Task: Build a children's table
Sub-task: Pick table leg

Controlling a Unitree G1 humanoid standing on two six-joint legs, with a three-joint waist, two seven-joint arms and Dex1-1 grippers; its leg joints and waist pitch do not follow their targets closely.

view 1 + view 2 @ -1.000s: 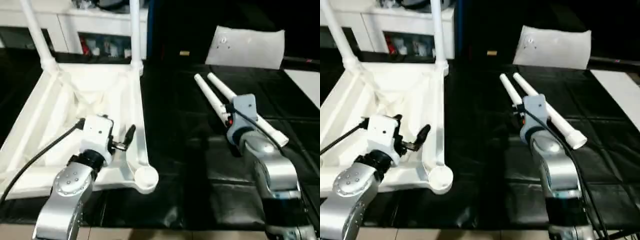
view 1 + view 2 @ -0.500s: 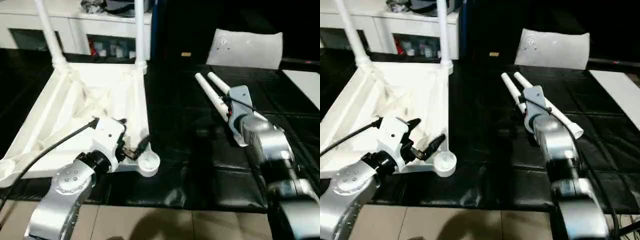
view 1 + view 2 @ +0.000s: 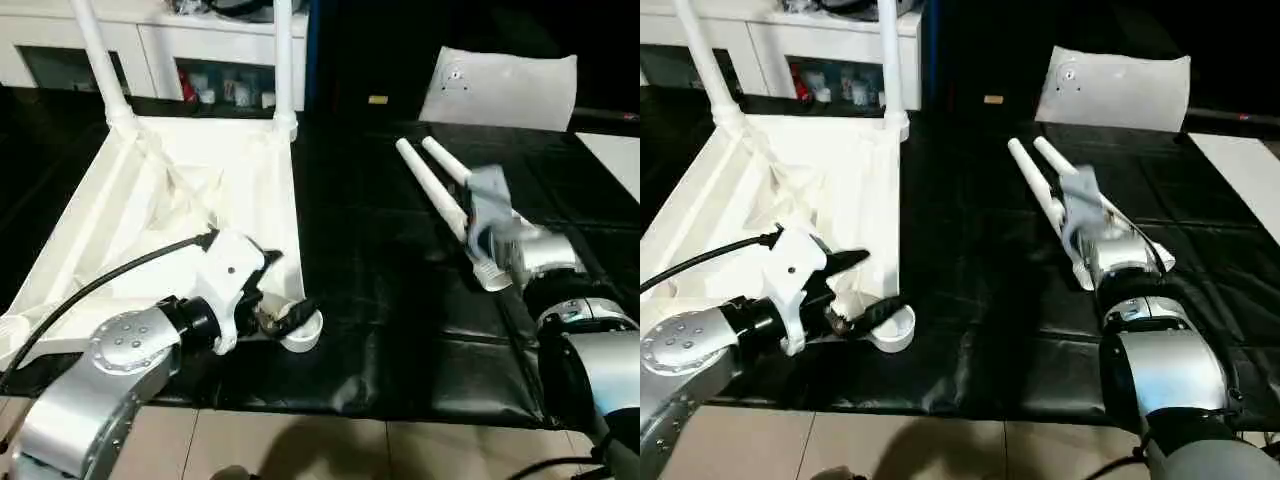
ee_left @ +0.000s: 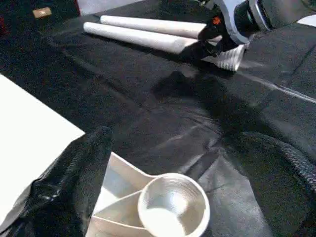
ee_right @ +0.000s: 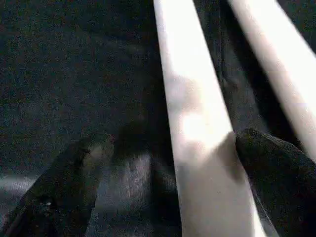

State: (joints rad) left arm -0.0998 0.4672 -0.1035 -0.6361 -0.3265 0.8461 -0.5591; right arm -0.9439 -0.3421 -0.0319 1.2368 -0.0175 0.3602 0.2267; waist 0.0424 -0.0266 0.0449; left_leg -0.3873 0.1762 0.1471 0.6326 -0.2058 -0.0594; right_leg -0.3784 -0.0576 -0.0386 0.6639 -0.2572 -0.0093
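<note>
The tabletop (image 3: 170, 210) lies upside down on the left of the black table (image 3: 380, 330), ribbed side up, with two legs (image 3: 95, 55) already standing in its far corner sockets. Over the last second the left claw (image 3: 855, 290) has swung off the ribbing and out to the near corner socket (image 3: 300, 330), where it now hovers, fingers spread wide and holding nothing; the left wrist view shows that empty cup (image 4: 173, 205) at its bottom edge. That reads as lining up the spot for the next leg.

To the right, two loose legs (image 3: 435, 195) lie side by side on the table, with a gap between them. The right claw (image 5: 168, 168) has drawn back along them toward their thick ends and dropped low; its fingers (image 5: 64, 177) now straddle the nearer leg (image 5: 197, 148), spread and not yet closed on it. A pinch there looks like the next move, then a carry over to the open socket.
</note>
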